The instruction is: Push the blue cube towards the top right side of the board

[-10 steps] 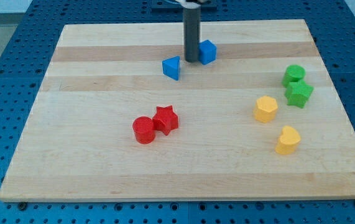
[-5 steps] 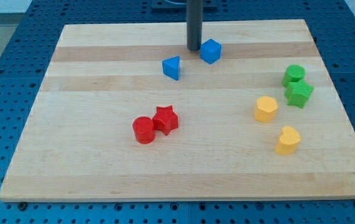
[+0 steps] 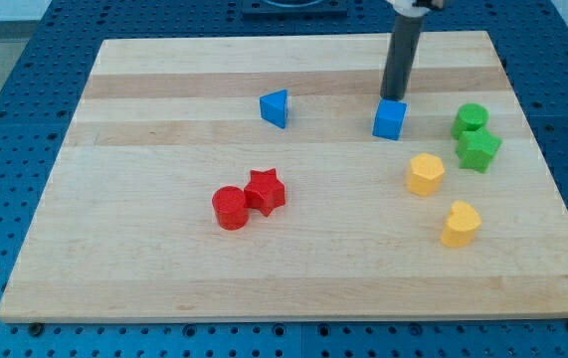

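The blue cube (image 3: 390, 119) sits on the wooden board (image 3: 164, 249), right of centre in the view's upper half. My tip (image 3: 393, 98) is at the cube's upper edge, touching or nearly touching it. The dark rod rises from there toward the view's top. A blue triangular block (image 3: 276, 107) lies to the cube's left, apart from it.
Two green blocks (image 3: 470, 119) (image 3: 478, 150) stand close together right of the cube. A yellow hexagonal block (image 3: 425, 174) and a yellow heart-like block (image 3: 460, 223) lie below it. A red star (image 3: 265, 190) touches a red cylinder (image 3: 230, 208) at centre left.
My tip has moved right along the view's top part. The blue cube has shifted right and down, from near the triangular block's right to near the green blocks.
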`<action>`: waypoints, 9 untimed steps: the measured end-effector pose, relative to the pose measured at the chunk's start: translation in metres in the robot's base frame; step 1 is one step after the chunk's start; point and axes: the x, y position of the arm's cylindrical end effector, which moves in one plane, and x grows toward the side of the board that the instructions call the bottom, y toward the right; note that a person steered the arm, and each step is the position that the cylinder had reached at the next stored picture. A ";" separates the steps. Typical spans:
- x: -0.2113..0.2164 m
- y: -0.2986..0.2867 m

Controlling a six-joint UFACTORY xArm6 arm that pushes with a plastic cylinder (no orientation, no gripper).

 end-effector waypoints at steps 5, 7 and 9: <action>0.085 0.029; 0.038 0.046; 0.026 0.047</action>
